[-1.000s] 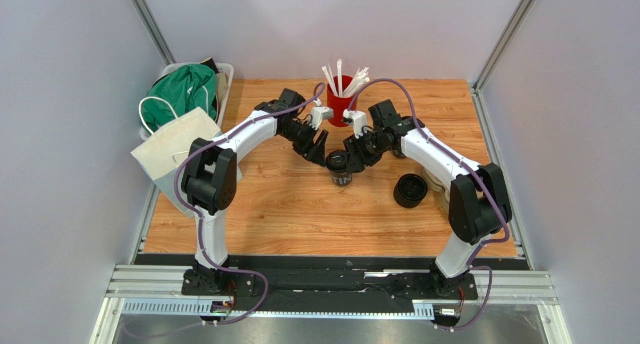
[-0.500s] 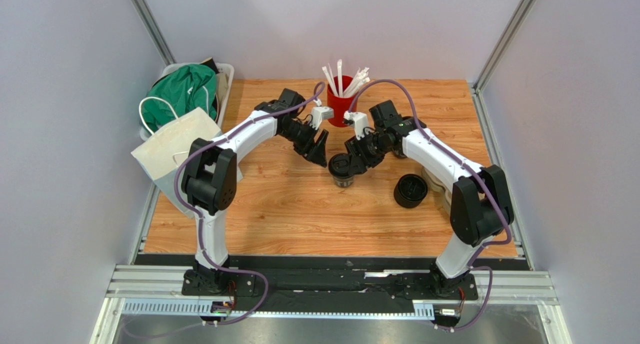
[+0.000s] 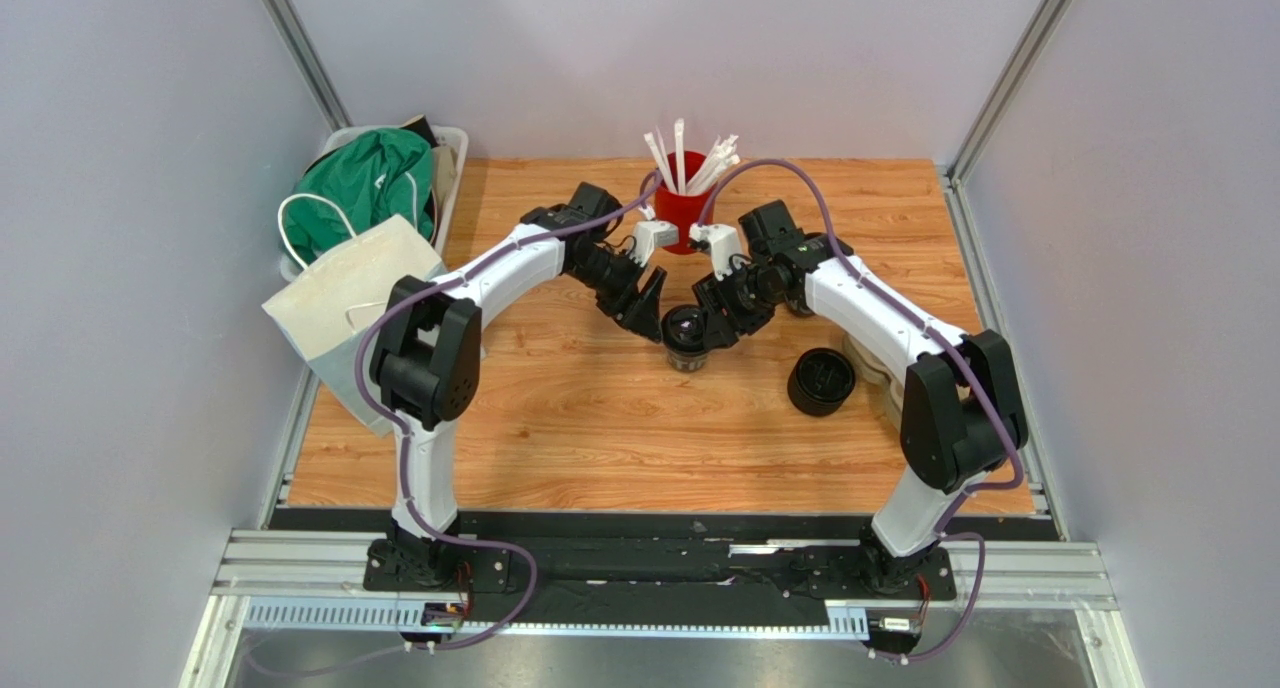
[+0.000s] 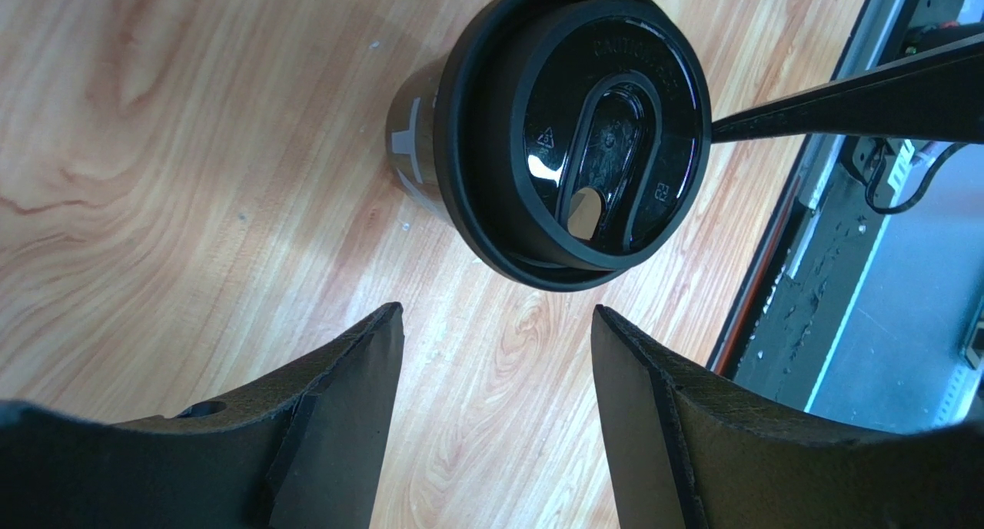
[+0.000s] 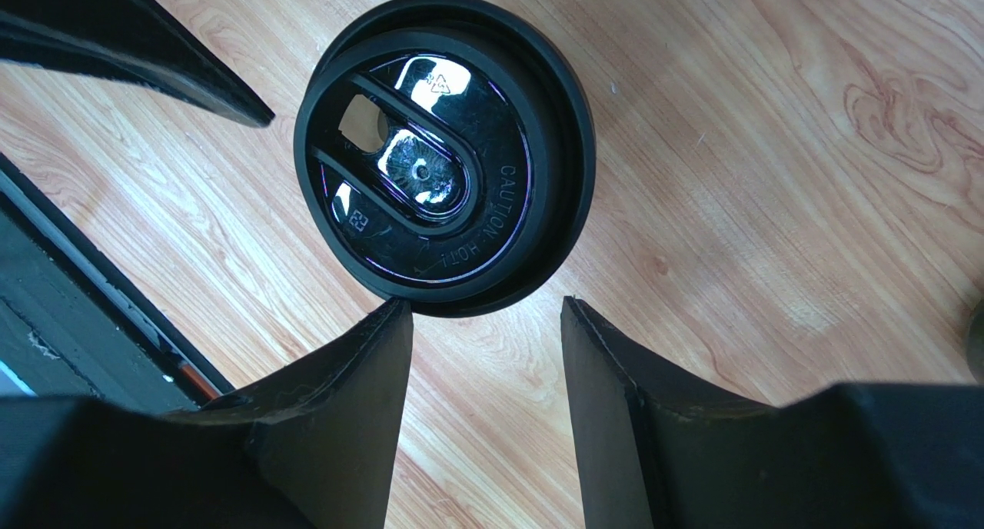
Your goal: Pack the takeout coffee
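A clear takeout cup with a round black lid [image 3: 687, 333] stands upright on the wooden table, mid-table. It fills the left wrist view [image 4: 578, 131] and the right wrist view [image 5: 445, 154]. My left gripper [image 3: 648, 304] is open and empty, just left of and behind the cup [image 4: 497, 321]. My right gripper [image 3: 720, 315] is open and empty, just right of the cup [image 5: 485, 310], its fingertips close to the lid's rim. A stack of black lids stands to the right, beside the right arm.
A red cup of white straws [image 3: 679, 205] stands at the back centre, behind both grippers. A white paper bag [image 3: 358, 310] and a bin with green cloth [image 3: 371, 183] are at the left edge. A bit of brown carrier [image 3: 876, 364] shows under the right arm.
My left gripper has moved right, closer to the cup. The right gripper and the cup have barely shifted.
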`<action>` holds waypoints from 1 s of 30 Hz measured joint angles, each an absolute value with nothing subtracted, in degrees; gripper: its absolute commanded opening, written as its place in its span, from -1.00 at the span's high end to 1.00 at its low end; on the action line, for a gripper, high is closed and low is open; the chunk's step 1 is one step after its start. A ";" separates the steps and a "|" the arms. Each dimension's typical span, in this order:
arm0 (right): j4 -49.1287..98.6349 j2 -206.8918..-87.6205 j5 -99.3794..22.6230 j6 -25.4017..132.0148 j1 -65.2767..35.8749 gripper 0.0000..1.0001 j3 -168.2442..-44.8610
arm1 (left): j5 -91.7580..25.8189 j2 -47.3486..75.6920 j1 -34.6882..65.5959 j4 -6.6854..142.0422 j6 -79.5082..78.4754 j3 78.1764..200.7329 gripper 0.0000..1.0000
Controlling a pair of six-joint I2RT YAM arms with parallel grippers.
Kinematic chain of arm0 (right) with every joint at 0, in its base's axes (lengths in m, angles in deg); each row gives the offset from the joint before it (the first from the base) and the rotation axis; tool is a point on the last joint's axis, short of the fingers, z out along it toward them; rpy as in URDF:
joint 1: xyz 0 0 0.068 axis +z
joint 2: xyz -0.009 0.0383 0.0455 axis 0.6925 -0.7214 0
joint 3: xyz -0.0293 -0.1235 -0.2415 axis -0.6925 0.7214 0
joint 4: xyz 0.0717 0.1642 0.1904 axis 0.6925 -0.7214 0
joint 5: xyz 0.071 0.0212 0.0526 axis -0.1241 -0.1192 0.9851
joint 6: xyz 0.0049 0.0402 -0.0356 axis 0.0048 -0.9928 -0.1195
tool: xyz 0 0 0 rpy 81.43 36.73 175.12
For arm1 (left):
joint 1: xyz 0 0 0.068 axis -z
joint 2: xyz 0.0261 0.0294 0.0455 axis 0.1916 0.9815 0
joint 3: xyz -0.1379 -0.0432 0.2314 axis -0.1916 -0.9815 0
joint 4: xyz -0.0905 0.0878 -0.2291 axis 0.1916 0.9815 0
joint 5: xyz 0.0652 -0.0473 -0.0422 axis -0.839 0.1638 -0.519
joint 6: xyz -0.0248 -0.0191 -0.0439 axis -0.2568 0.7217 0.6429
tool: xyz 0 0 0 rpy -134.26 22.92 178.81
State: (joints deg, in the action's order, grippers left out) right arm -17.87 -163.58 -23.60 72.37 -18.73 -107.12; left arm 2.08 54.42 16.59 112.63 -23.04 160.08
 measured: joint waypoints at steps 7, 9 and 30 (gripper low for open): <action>-18.33 -163.58 -24.13 72.90 -18.73 -0.08 -107.54 | 2.25 57.44 17.69 113.86 -23.06 162.16 -0.39; -18.53 -163.58 -24.41 73.07 -18.73 -0.08 -107.71 | 2.25 58.64 17.93 114.10 -23.01 163.93 -0.39; -18.55 -165.99 -29.11 73.57 -19.66 -0.09 -111.25 | 1.90 65.52 19.72 116.81 -22.71 175.95 -0.39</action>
